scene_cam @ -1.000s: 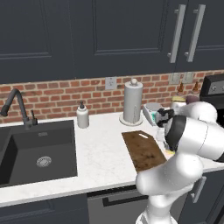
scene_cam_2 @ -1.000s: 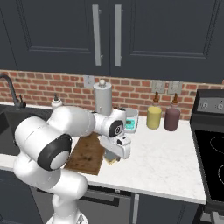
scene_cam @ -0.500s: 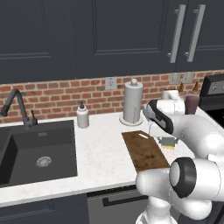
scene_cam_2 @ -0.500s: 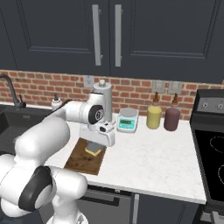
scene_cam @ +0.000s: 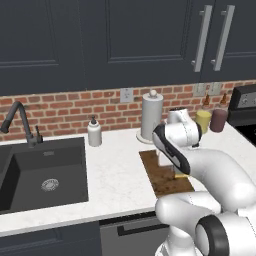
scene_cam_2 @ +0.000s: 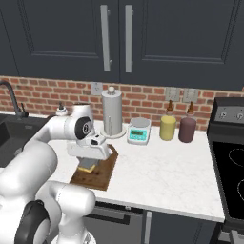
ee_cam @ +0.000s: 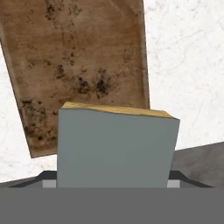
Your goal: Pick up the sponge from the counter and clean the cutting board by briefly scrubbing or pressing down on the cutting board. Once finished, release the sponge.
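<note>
Low in the hand view's middle, we see the sponge [ee_cam: 117, 146] clamped in our gripper [scene_cam_2: 88, 165], hanging directly above the cutting board [ee_cam: 83, 61]; pressing means moving straight down.

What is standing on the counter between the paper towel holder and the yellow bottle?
In the right base view, a white-and-teal kitchen scale stands between the paper towel holder and the yellow bottle, on the counter.
</note>
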